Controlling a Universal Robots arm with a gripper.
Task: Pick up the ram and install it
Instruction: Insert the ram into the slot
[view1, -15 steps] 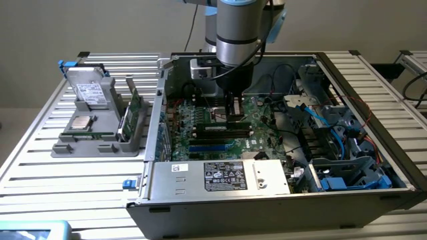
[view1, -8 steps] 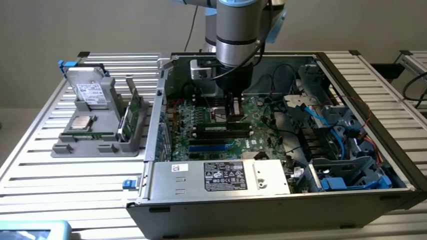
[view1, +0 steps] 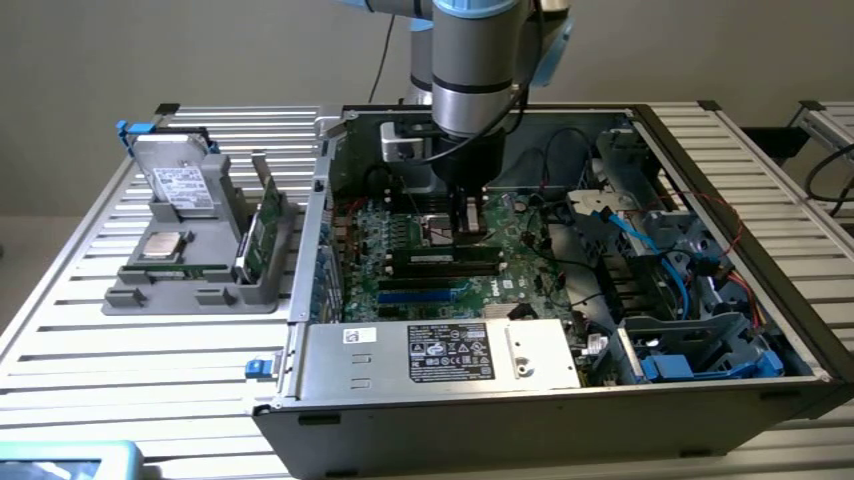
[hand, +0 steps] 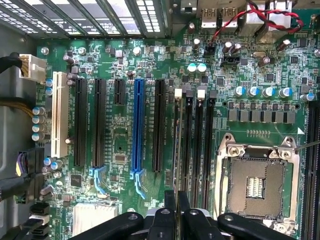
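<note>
Ram (hand: 176, 150) edge-on, clamped in tool (hand: 176, 196), over black memory slots (hand: 199, 145).

1 blue slot (hand: 138, 125), 1 white slot (hand: 59, 120), more than 4 memory slots (hand: 199, 145) — 1 processor socket (hand: 257, 185), 1 case (view1: 534, 425)

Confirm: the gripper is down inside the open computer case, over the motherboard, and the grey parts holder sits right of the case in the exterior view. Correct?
Wrong side. The exterior view shows the grey parts holder on the left of the computer case, not the right. The rest holds: the gripper is down inside that open case, over the motherboard.
</note>
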